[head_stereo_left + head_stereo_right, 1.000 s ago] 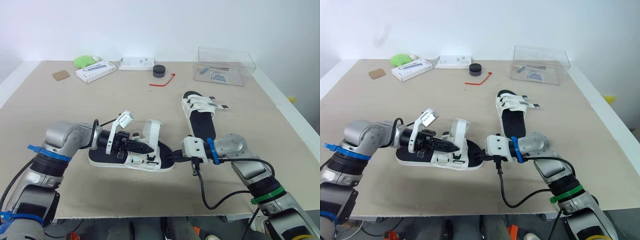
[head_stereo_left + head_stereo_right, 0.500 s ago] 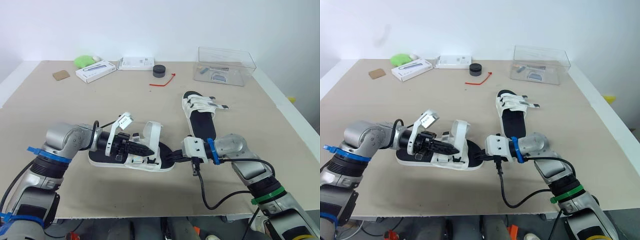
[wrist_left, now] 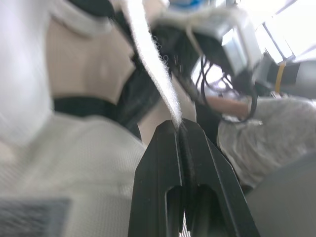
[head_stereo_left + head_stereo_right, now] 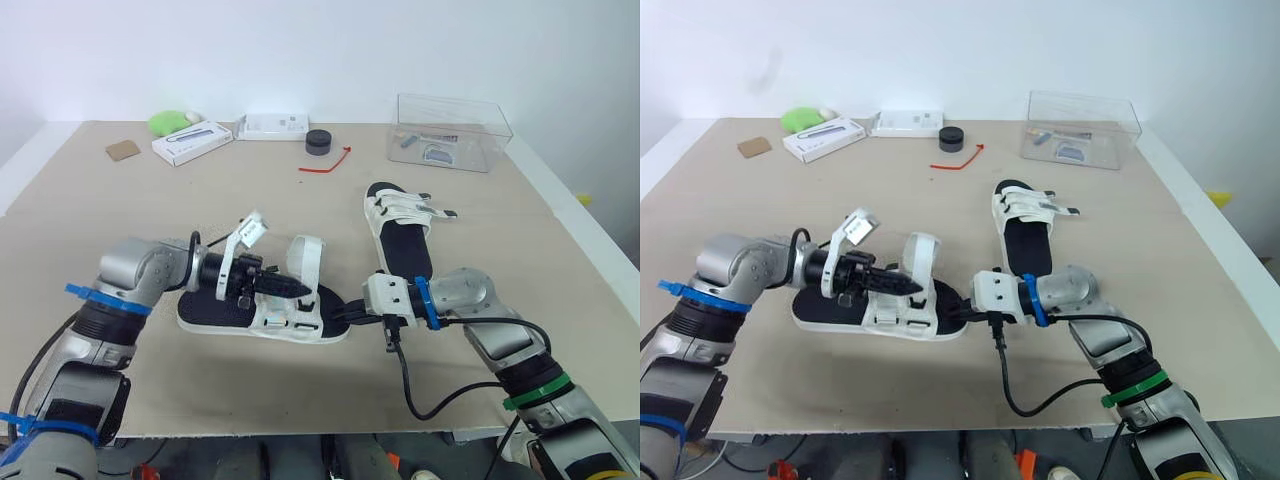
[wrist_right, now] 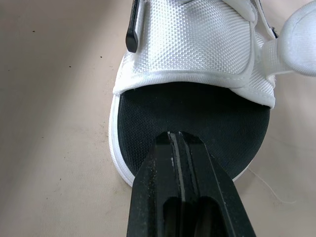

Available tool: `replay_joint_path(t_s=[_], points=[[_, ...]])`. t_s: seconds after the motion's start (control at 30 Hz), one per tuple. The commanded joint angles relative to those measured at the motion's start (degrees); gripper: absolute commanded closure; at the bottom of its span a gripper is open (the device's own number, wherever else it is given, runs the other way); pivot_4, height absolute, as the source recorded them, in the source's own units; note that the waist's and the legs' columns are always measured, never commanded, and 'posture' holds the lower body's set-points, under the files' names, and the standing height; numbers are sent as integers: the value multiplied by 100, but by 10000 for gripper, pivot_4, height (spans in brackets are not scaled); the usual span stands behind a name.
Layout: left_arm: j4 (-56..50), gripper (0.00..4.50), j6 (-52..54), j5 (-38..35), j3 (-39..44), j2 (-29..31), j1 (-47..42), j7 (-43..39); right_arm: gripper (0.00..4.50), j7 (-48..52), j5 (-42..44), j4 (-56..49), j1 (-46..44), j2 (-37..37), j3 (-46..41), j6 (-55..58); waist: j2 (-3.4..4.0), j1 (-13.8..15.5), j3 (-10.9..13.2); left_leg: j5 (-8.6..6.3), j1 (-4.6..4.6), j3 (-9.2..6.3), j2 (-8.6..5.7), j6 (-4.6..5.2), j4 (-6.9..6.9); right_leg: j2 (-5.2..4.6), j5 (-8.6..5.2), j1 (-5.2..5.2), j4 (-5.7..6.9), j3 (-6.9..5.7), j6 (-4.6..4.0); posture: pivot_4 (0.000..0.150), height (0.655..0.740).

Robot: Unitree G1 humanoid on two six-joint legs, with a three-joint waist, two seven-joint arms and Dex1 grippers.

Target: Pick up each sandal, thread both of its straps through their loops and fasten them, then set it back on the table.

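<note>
A white sandal with a black footbed point(image 4: 205, 312) lies on the table near the front, toe pointing right. Its front strap point(image 4: 306, 258) stands up in an arch. My left gripper point(image 4: 303, 291) reaches over the sandal's middle and is shut on a white strap point(image 3: 148, 59) at its fingertips. My right gripper point(image 4: 340, 315) is shut, its tips resting on the black footbed point(image 5: 197, 108) at the toe. A second white sandal point(image 4: 405, 245) lies flat farther back on the right with its straps across it.
At the back stand a clear plastic box point(image 4: 450, 132), a black puck point(image 4: 318, 141), a red tie point(image 4: 325, 163), two white boxes point(image 4: 192, 141) point(image 4: 272, 125), a green object point(image 4: 167, 122) and a brown card point(image 4: 122, 150). The table's front edge is close below the arms.
My left wrist has lifted slightly and drawn back a little with the strap still pinched. The right gripper and both sandals have stayed put.
</note>
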Motion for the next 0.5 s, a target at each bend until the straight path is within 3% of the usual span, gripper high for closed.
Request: replay_joint_path(t_s=[0.03,0.5], points=[[-139,44603,-65,108,-70,88,43,-95,45000,-55,-160,62,118,-96,-17,74,0,-1,0,-1,-1,0,0,0,0,-1,-2,0,0,1,1,1500,7400],[-588,44603,244,54,-376,139,232,-391,45000,-71,-163,-27,162,-141,-30,104,0,1,0,-1,-2,-1,-1,0,0,-3,-2,0,0,-1,3,1500,7400]])
